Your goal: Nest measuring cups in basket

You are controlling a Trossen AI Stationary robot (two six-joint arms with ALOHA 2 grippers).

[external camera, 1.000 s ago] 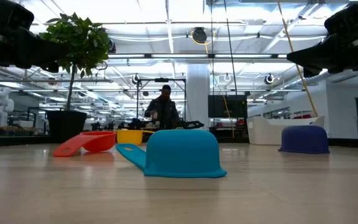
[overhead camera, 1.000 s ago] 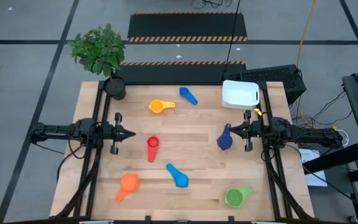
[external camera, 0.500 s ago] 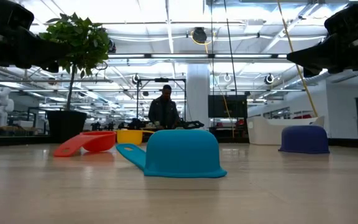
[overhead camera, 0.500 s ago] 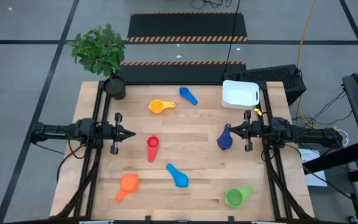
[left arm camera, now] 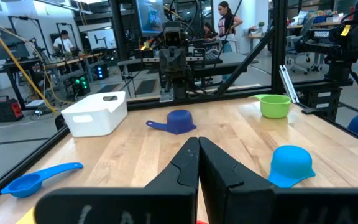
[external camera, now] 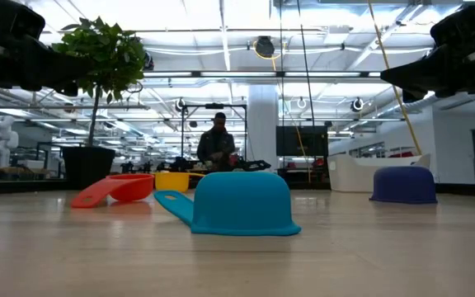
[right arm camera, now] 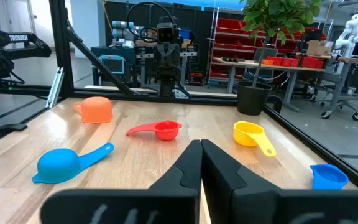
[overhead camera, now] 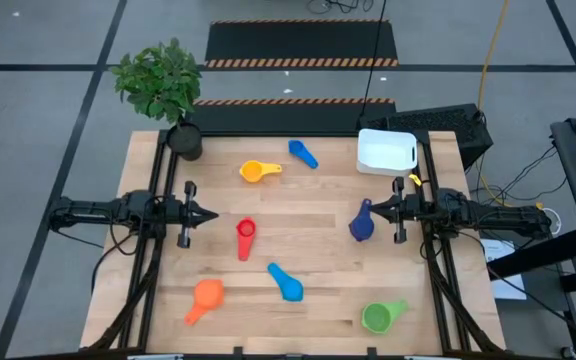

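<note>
Seeing navy cup (overhead camera: 361,224) just at 9 o'clock of my closed right gripper (overhead camera: 380,209), handle toward 12; left gripper (overhead camera: 211,214) closed too, farther off.

Basket (overhead camera: 386,151) sits in the table's (overhead camera: 318,290) far right corner, plant pot (overhead camera: 185,140) in the far left, and the measuring cups (overhead camera: 246,239) are scattered apart between them, none in the basket.
</note>
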